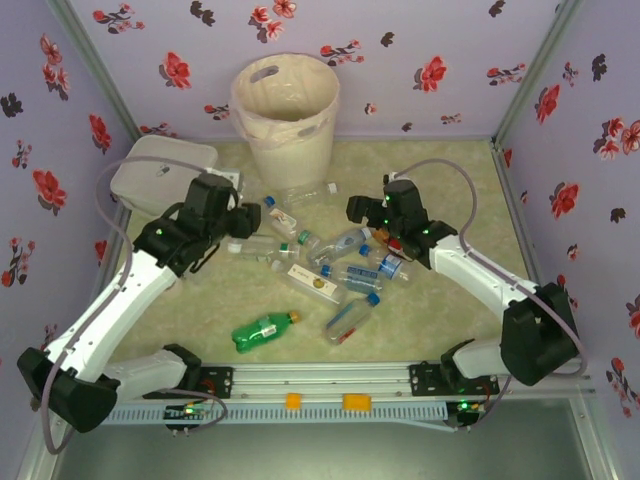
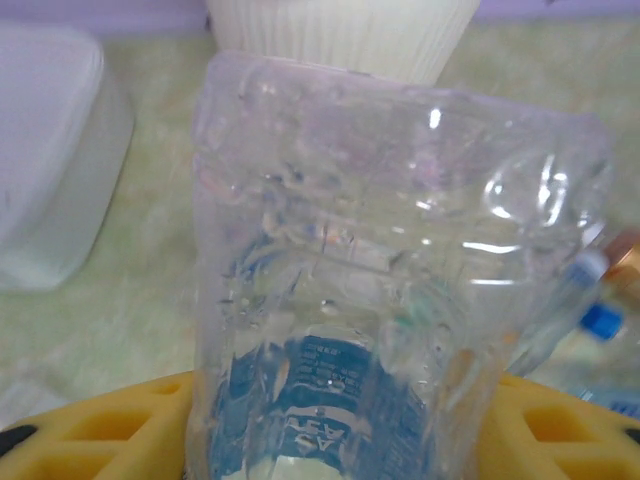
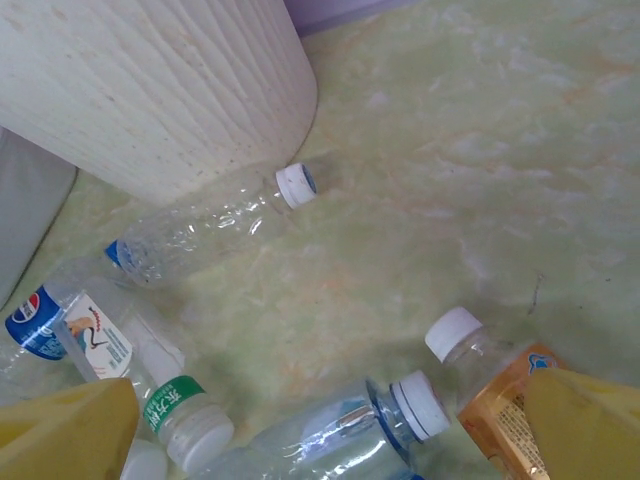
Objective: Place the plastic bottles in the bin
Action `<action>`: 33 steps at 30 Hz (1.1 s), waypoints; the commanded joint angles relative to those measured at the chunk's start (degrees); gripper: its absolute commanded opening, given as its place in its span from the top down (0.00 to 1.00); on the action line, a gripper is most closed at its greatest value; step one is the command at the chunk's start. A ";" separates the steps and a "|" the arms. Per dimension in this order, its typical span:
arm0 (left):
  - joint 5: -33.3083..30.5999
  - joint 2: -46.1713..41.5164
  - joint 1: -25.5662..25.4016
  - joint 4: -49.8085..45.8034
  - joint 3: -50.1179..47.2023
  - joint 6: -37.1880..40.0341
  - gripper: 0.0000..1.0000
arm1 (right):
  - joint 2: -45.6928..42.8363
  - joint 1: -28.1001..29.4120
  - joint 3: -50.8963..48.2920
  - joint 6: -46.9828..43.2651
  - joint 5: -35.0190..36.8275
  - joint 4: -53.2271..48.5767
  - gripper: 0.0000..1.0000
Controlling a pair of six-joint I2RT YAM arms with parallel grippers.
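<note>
Yellow fingers (image 2: 90,435) of the left gripper (image 2: 330,445) clamped a crumpled clear bottle (image 2: 400,250) by its sides, near the bin (image 1: 285,105) at the far edge of the tabletop (image 1: 450,310). Right gripper (image 1: 358,208) hung spread wide and empty over the other bottles (image 1: 345,270) heaped mid-tabletop.

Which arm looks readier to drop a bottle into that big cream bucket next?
Left. The left hand has a clear bottle between its yellow fingers, and the bin stands just ahead. The right hand hangs open and empty over the other bottles.
</note>
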 commanded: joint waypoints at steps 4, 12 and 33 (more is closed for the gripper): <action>1.50 3.99 -0.36 20.56 6.52 4.45 0.55 | 0.86 -0.75 -1.60 1.21 -0.52 0.78 0.00; 4.11 18.65 -0.30 32.84 18.17 9.71 0.55 | 0.52 -1.02 -2.69 0.94 -2.45 -0.97 0.00; 5.63 57.85 4.02 34.93 61.95 22.57 0.55 | -5.61 -1.22 -4.50 -0.20 1.22 -8.13 0.00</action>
